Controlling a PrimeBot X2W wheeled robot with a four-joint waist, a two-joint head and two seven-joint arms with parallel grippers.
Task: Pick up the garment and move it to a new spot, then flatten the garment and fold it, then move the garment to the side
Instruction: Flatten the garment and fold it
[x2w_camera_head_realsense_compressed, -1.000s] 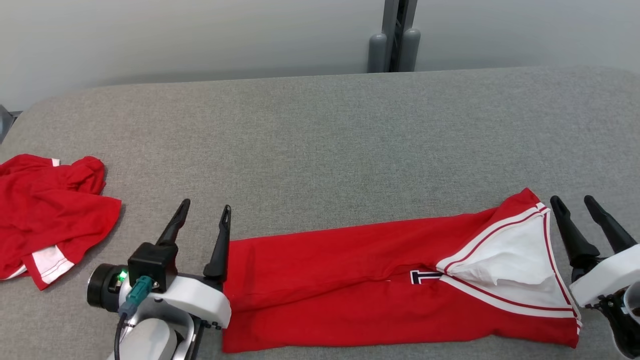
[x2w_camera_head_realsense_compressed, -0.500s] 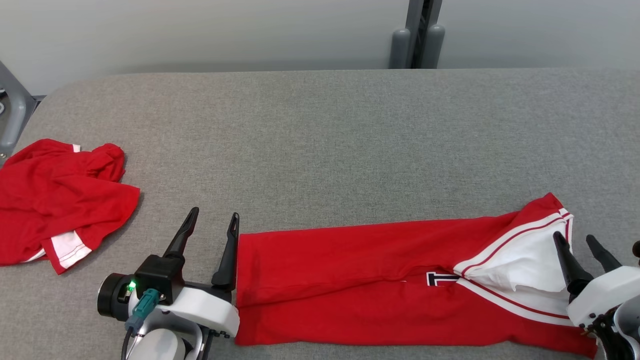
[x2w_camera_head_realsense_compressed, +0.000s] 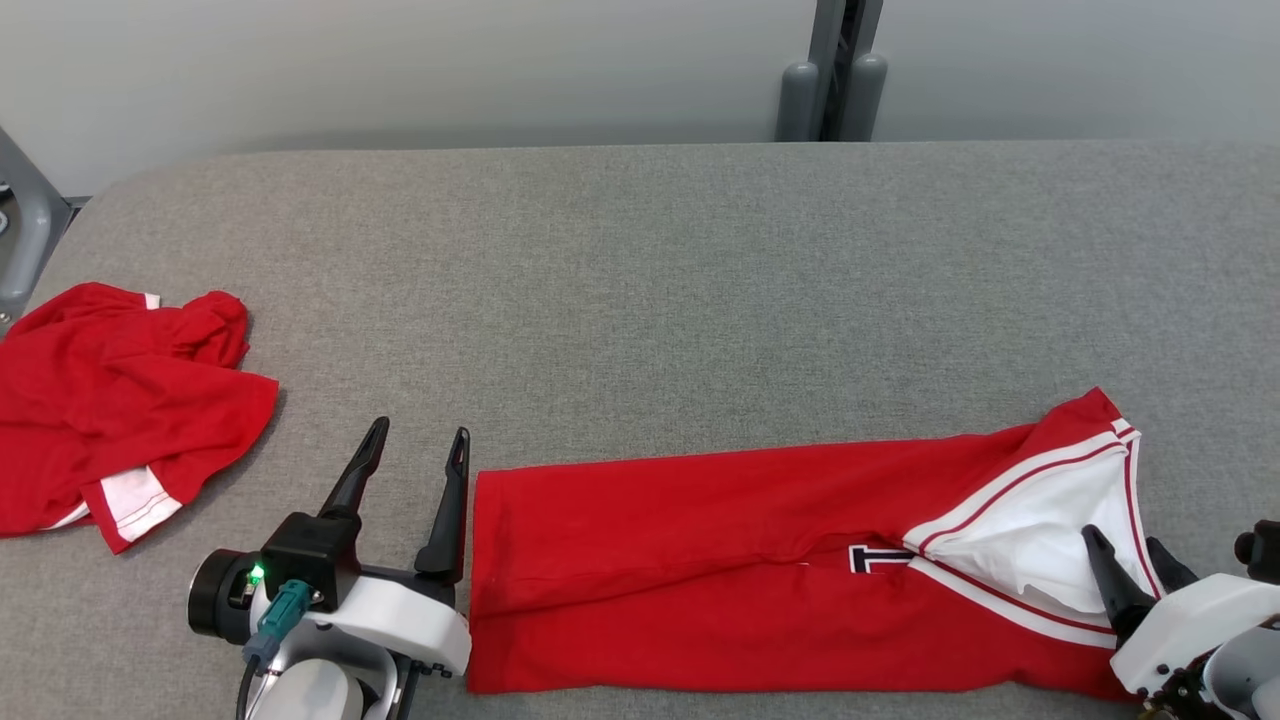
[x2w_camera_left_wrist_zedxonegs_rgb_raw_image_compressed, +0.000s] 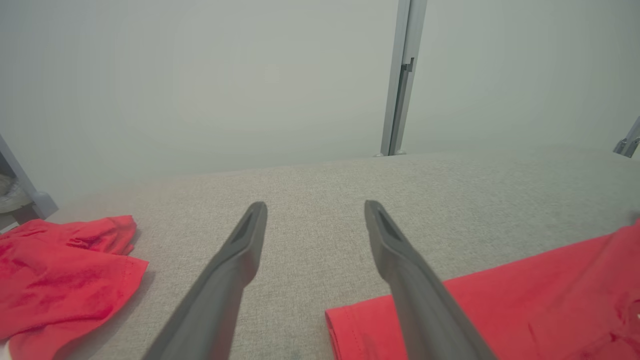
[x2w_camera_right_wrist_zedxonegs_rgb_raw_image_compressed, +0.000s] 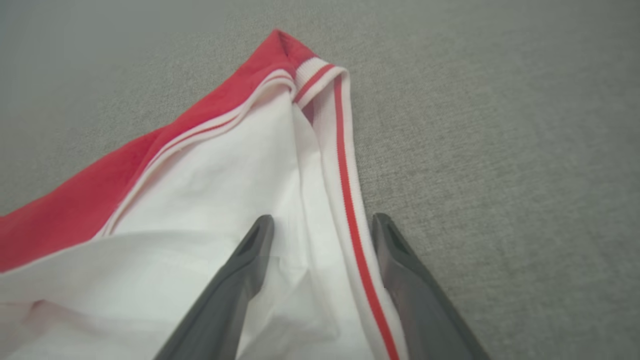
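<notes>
Garment (x2w_camera_head_realsense_compressed: 700, 570) lies folded lengthwise on the near surface (x2w_camera_head_realsense_compressed: 640, 280); my left jaws stand spread beside its hem, my right jaws spread astride its striped neckline (x2w_camera_right_wrist_zedxonegs_rgb_raw_image_compressed: 345, 190), so I judge cross-folds and the move aside remain.

garment (x2w_camera_head_realsense_compressed: 700, 570) front-centre on table (x2w_camera_head_realsense_compressed: 640, 280) | second garment (x2w_camera_head_realsense_compressed: 110, 400) far left, well apart | post (x2w_camera_head_realsense_compressed: 832, 80) behind table's far edge

On the folded red jersey (x2w_camera_head_realsense_compressed: 700, 560), the dark lettering (x2w_camera_head_realsense_compressed: 870, 558) is covered past one letter by the white turned-back flap (x2w_camera_head_realsense_compressed: 1010, 525), and the word cannot be read. The jersey's lower right corner is hidden behind the right gripper (x2w_camera_head_realsense_compressed: 1122, 540), whose body is cut off by the head view's edge. Well left of the jersey, the crumpled red garment (x2w_camera_head_realsense_compressed: 110, 400) is cropped at the edge.
</notes>
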